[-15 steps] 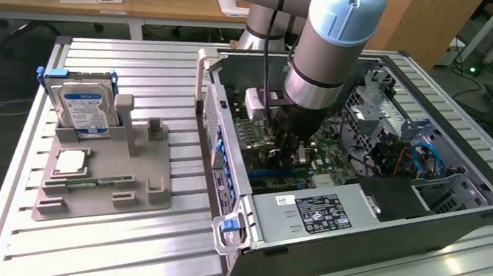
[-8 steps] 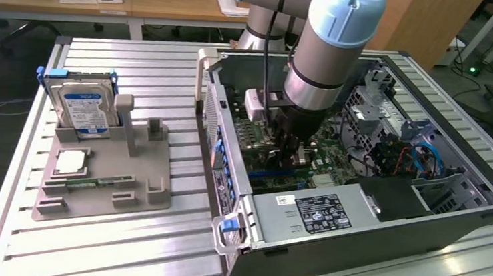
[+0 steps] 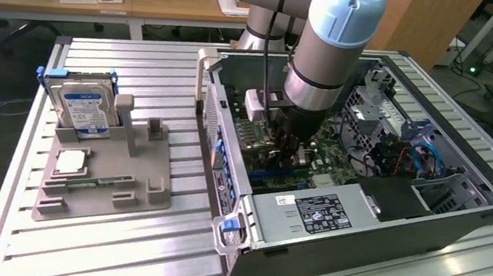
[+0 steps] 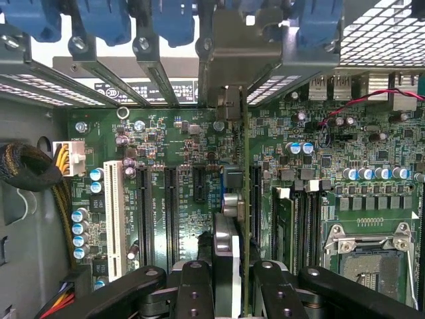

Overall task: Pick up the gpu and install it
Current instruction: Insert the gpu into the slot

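The gripper [image 4: 229,282] clenched the gpu [image 4: 229,219] on edge, low over the motherboard [image 4: 172,153] inside the computer case [image 3: 454,216]. It probably needed 1 straight, gentle push into its slot.

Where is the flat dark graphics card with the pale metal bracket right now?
The flat dark graphics card stands edge-on between the gripper fingers inside the open computer case, over the green motherboard slots, its bracket at the rear slot openings.

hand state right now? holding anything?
Hand: closed on the gpu, card held edge-on over the motherboard inside the open PC case.
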`<state>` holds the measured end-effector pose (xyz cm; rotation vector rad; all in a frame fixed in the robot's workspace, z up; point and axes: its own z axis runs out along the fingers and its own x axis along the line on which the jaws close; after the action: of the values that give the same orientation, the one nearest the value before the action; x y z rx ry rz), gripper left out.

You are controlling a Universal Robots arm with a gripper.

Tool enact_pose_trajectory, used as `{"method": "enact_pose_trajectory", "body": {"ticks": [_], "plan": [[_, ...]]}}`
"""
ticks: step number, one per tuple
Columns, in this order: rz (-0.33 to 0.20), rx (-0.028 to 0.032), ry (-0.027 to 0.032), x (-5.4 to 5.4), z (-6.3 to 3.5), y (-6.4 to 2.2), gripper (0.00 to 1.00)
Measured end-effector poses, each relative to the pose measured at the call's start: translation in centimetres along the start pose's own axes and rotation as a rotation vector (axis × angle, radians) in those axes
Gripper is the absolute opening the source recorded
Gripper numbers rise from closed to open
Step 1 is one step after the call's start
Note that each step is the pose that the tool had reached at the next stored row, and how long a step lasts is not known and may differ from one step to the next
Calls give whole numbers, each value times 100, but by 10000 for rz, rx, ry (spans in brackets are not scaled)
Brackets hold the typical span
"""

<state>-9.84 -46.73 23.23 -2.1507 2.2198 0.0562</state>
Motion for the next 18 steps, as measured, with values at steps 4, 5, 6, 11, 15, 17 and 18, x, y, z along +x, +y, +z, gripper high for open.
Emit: {"method": "enact_pose_trajectory", "body": {"ticks": [4, 5, 6, 11, 15, 17, 18], "plan": [[-3, 1, -2, 0, 1, -12, 28], [-1, 0, -1, 0, 1, -21, 28], [0, 1, 0, 0, 1, -27, 28], [1, -12, -1, 5, 1, -28, 28], [24, -25, 0, 17, 1, -27, 28], [56, -26, 1, 18, 2, -27, 28], [81, -25, 3, 19, 2, -28, 28]]}}
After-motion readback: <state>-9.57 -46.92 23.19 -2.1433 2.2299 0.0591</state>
